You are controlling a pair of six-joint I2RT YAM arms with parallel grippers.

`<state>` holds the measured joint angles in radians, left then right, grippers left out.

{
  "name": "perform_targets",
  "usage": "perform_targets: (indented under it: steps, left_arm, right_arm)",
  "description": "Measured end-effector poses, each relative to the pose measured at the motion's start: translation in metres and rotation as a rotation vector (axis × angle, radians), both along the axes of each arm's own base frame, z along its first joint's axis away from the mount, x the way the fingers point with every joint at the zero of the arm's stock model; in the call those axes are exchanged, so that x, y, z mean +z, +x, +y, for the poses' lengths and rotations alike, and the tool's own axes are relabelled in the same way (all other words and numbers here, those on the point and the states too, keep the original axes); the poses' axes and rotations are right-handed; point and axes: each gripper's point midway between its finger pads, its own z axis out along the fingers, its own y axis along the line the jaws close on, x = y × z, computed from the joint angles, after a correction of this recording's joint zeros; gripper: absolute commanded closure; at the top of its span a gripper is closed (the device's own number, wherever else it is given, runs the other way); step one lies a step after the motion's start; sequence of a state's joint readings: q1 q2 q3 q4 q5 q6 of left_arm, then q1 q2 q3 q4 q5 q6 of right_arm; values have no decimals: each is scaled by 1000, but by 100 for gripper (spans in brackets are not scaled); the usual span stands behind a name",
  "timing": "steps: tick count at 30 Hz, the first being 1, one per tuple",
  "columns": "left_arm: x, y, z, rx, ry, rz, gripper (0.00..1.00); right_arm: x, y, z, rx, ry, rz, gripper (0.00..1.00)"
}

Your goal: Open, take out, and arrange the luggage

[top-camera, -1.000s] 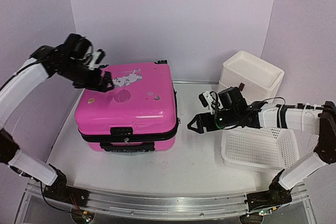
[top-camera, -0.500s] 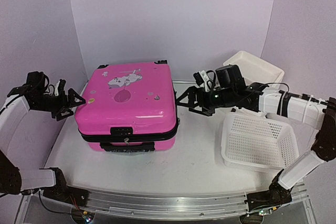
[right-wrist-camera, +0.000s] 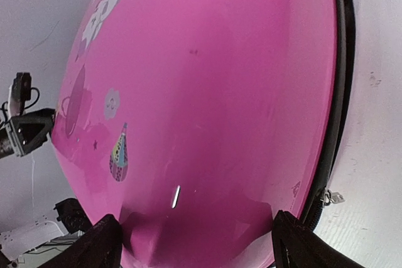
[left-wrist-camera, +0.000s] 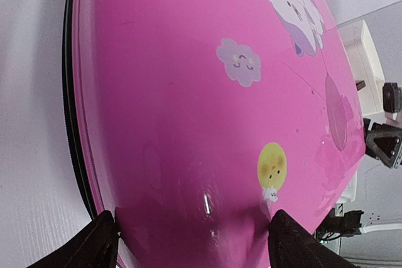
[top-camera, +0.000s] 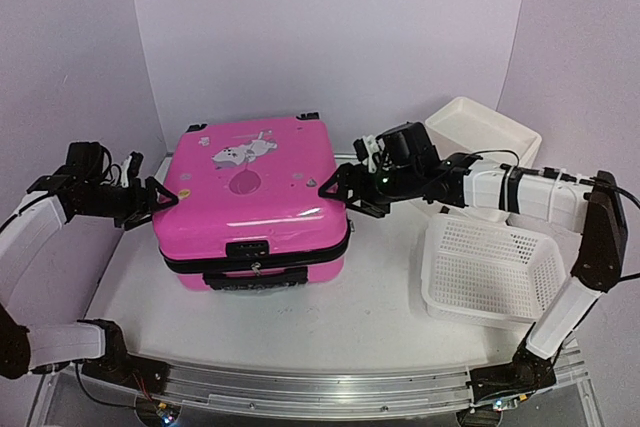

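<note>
Luggage shifted right; hot-pink, glossy, seemingly zipped.

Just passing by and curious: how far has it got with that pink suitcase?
Nothing looks finished: the suitcase lies flat with its lid shut. In hand: the left fingers and right fingers, spread wide, bracket its opposite sides. Still to do: opening it, taking out whatever is inside, arranging that.

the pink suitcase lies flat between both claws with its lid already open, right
No: the hot-pink hard-shell suitcase is closed, as the top external view shows. It does lie flat between the left claw and right claw.
</note>
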<state>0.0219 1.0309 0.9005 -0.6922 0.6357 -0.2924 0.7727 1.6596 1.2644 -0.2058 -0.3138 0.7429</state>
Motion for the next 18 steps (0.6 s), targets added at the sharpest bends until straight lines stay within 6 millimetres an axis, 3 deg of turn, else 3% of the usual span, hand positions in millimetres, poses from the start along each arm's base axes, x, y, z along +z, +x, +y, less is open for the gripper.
perform_targets:
  steps: [7,13,18]
  left_arm:
    - [1,-24,-39,-87,2,-12,21]
    - [-4,-54,-81,-208,-24,45,20]
    - [-19,-80,-115,-318,-21,134,20]
  right_arm:
    - [3,43,-31,-100,-35,-10,20]
    - [7,87,-52,-104,-100,-22,13]
    - [12,94,-73,-105,-268,-86,11]
